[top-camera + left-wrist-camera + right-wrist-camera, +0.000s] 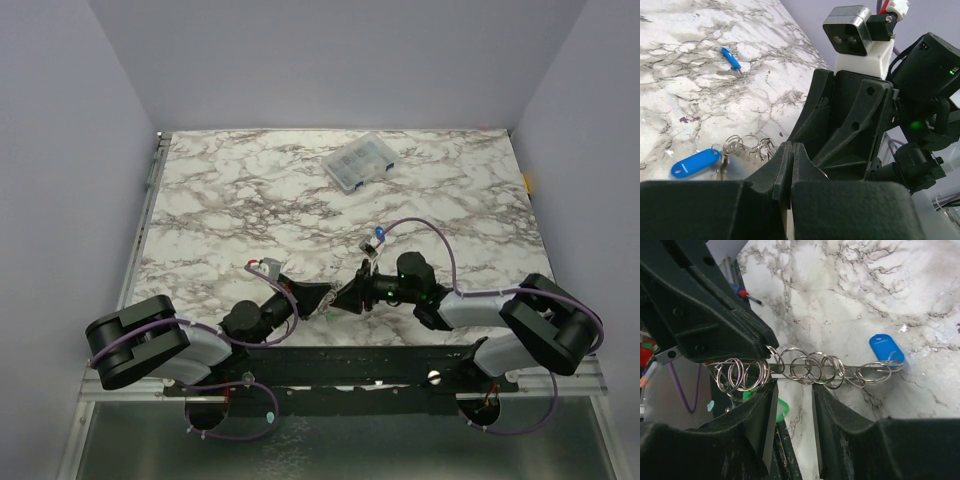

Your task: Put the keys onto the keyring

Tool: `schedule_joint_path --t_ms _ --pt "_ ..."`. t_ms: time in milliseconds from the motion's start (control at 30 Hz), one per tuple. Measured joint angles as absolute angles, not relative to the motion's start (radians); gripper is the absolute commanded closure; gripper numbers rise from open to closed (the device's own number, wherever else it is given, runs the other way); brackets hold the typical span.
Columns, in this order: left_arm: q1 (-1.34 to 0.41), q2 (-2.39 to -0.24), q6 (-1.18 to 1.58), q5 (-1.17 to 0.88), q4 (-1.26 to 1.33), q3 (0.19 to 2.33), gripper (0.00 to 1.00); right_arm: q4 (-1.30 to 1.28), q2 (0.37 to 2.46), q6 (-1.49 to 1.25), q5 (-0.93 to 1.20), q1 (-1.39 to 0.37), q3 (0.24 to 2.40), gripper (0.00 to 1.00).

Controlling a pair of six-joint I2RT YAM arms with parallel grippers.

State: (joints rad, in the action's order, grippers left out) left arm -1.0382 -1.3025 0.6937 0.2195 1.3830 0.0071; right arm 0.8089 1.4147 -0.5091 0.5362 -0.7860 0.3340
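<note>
Currently your left gripper (762, 354) is clamped tight on the keyring (810, 367), a string of linked silver rings that stretches from its tips to a blue tag (885, 347) hanging above the marble table (250, 190). Your right gripper (792, 397) faces it with its 2 jaws apart; the rings cross just beyond the gap and nothing is pinched. 1 blue key (731, 59) lies loose on the table, well apart from the rings. The clear box (360, 162) sits at the far side.

Shiny metal keyring chain (805, 367); glossy blue plastic key head (886, 347); smooth marble-look table (865, 285)
</note>
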Motion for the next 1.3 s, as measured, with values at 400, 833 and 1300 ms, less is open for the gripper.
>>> schedule_joint_path --t_ms 400,833,1300 --pt "-1.038 -1.301 0.7 0.22 1.39 0.007 1.0 0.888 1.393 -0.53 0.551 -0.786 0.324 0.53" --pt "-1.038 -1.174 0.723 0.206 1.388 0.007 1.0 0.828 1.34 -0.496 0.468 -0.785 0.325 0.36" --pt "-1.033 -0.633 0.67 -0.05 1.225 0.008 1.0 0.365 0.736 -0.302 0.434 -0.786 0.53 0.33"
